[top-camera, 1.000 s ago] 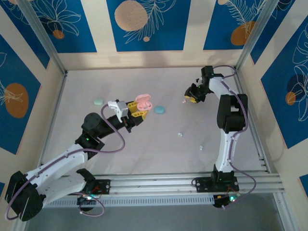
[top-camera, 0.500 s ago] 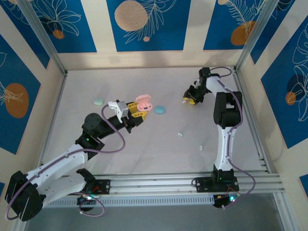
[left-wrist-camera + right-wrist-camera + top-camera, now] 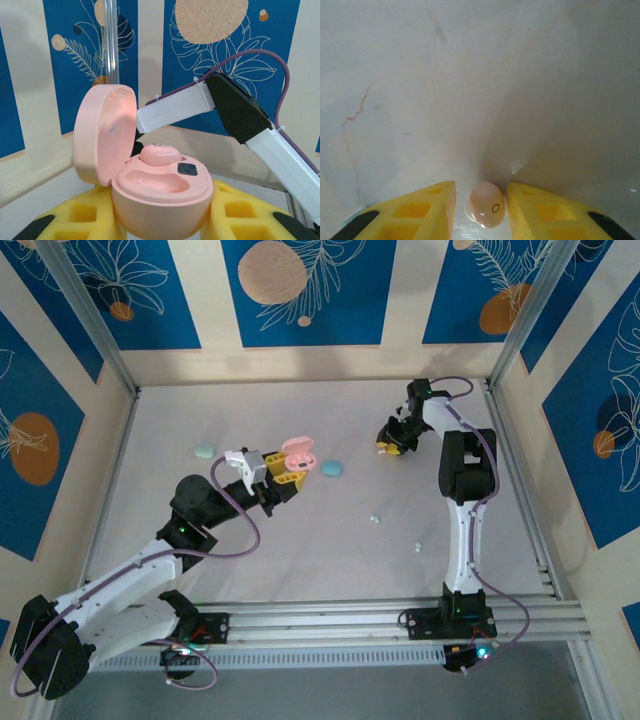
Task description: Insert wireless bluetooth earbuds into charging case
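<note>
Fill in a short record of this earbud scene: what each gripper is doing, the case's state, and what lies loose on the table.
Left gripper: shut on open round pink plastic charging case
Case contents: one pink earbud seated; second slot empty
Right gripper: open, fingers flanking a pinkish-white earbud on the pale table
Loose: two tiny pale earbuds
Lying closed: mint oval case, pale blue oval case

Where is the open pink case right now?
In the top view, the pink case sits left of centre, held by the left gripper, a pale blue case on the table just to its right.
</note>
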